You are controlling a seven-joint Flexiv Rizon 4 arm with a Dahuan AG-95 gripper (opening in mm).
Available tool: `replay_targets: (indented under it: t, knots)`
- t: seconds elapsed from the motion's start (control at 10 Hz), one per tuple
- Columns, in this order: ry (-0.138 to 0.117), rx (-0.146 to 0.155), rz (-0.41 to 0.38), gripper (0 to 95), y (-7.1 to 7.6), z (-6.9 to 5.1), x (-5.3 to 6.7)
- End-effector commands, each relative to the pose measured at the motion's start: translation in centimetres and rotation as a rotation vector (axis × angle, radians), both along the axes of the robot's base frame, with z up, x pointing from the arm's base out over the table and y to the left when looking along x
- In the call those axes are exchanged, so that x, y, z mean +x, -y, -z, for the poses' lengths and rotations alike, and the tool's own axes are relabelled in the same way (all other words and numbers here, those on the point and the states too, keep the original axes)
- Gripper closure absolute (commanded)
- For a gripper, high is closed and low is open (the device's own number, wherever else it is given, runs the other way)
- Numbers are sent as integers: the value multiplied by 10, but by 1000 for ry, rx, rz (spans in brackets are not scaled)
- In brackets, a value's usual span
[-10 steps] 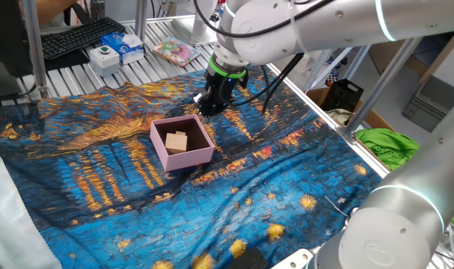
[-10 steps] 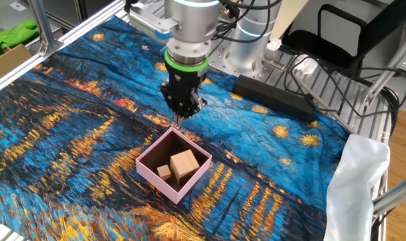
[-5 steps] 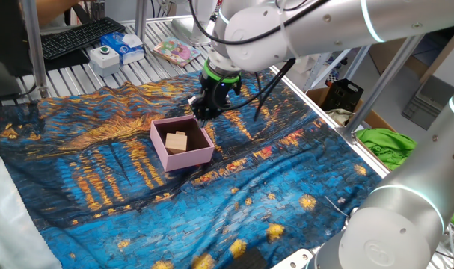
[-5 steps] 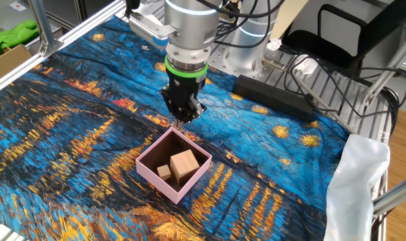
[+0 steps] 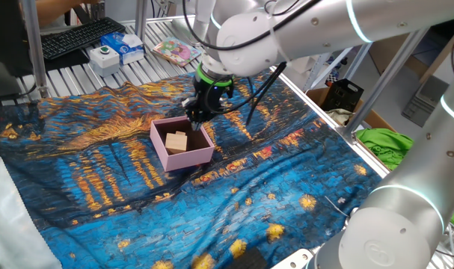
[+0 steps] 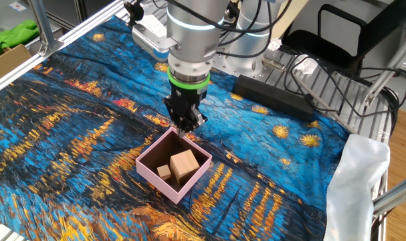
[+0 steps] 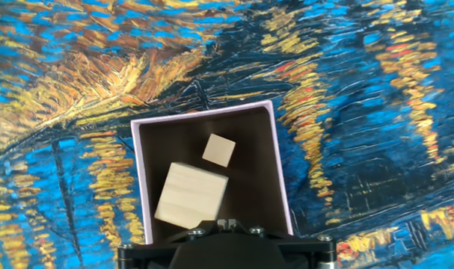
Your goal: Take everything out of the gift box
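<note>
the gripper (image 6: 184,125) has drifted closer to the gift box (image 6: 150,171) than a second ago; then it hung over the cloth a little beyond the far corner, now its tip sits right above that corner's rim. its fingers look drawn together to a narrow point, holding nothing. the gift box hasn't budged on the blue and gold painted cloth (image 6: 69,134), and both pieces lie where they were on its dark floor: the larger block (image 6: 184,165) and the small cube (image 6: 164,172) just beside it, apart from the walls. from the hand view, the box (image 7: 280,172) fills the lower middle, larger block (image 7: 191,195) near the bottom edge, small cube (image 7: 218,150) above it.
</note>
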State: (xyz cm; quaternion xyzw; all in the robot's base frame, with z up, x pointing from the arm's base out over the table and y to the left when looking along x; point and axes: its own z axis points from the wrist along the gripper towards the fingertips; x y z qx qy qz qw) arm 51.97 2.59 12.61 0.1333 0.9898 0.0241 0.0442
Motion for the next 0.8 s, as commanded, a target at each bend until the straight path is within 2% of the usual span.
replay_targets:
  t: [0.1,0.8]
  knots:
    - [-1,0,3,950,-4,4,5]
    - [-2,-2,6,950,-21,16,19]
